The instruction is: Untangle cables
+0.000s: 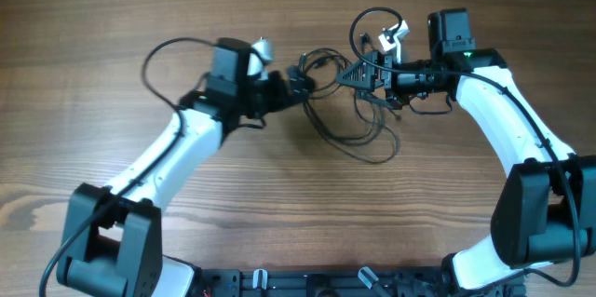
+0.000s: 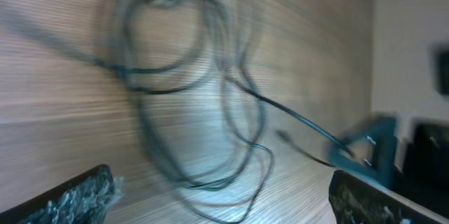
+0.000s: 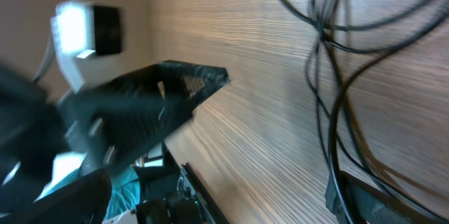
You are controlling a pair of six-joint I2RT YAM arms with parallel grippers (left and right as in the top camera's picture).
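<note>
cables are lying on the wooden table in the gap between the two grippers. the left gripper is pointing at the tangle's left edge, where a small loop is sitting right at its tip. the right gripper is meeting the upper right part of the tangle. the overhead view is not making clear whether either one is touching a cord.

the cords are thin and black, crossing one another in several loose loops. a larger loop is sagging toward the near edge of the table.

the left arm is slanting up from its base at the lower left, with its wrist turned so the gripper is facing right. its fingers are standing wide apart in the left wrist view (much blurred), with nothing pinched and the cords spreading over the table ahead of them. the right arm is rising from the lower right and bending left at the top. its fingers are also spread, and cords are running down close beside one of them, contact unclear.
</note>
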